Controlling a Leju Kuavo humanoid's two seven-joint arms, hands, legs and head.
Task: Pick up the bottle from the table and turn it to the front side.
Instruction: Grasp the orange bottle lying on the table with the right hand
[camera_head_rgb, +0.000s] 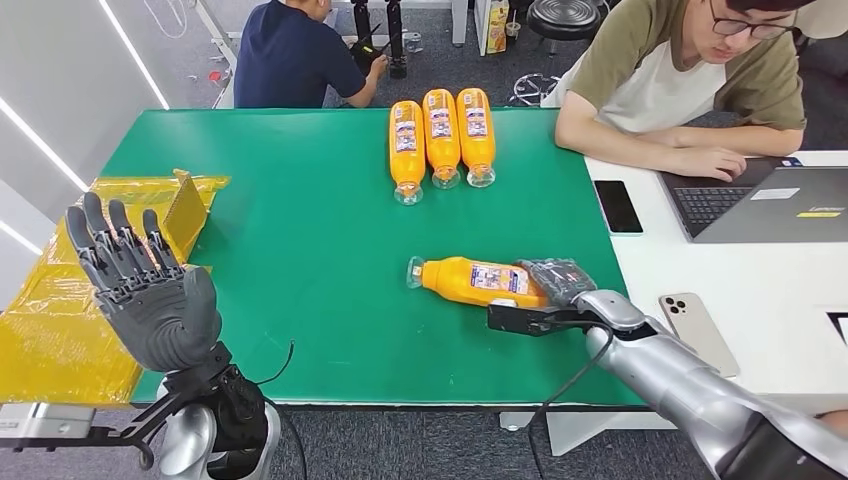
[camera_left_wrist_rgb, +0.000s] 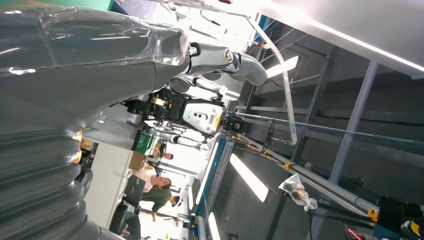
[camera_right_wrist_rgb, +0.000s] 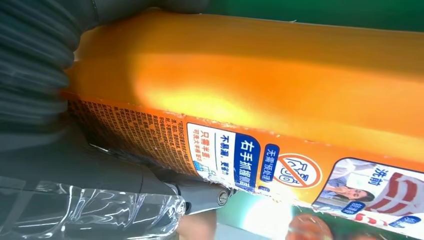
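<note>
Gripping stage: right hand (camera_head_rgb: 555, 285) is at the base end of the lying bottle (camera_head_rgb: 475, 279), lower centre-right of the head view.
Bottle: orange, on its side on the green table (camera_head_rgb: 300, 230), cap end pointing to frame left, label partly up.
Right hand state: fingers wrap over the bottle's base end, thumb under the near side; reads as a grip on the bottle. Right wrist view backs this: bottle (camera_right_wrist_rgb: 260, 95) pressed right against the hand (camera_right_wrist_rgb: 75, 165), label text close up.
Lift: cannot tell if the bottle is off the table yet; it looks in contact or barely raised.
Left hand (camera_head_rgb: 150, 295): lower left of the head view, raised, fingers apart and straight, holding nothing. Well apart from the bottle.
Left wrist view: hand (camera_left_wrist_rgb: 75, 100) at frame left, room and ceiling beyond it.
Other bottles (camera_head_rgb: 440, 140): three orange ones in a row at upper centre, labels up, untouched.
Surroundings: person at a laptop (camera_head_rgb: 770, 200) upper right, two phones on the white desk, yellow sheet (camera_head_rgb: 60, 320) at frame left.
Progress: grasp looks made. Left to do, by my read: lift clear, roll the bottle so the front label faces up, set it down.
Risk: grip sits at one end, so the cap end may droop on lift.
</note>
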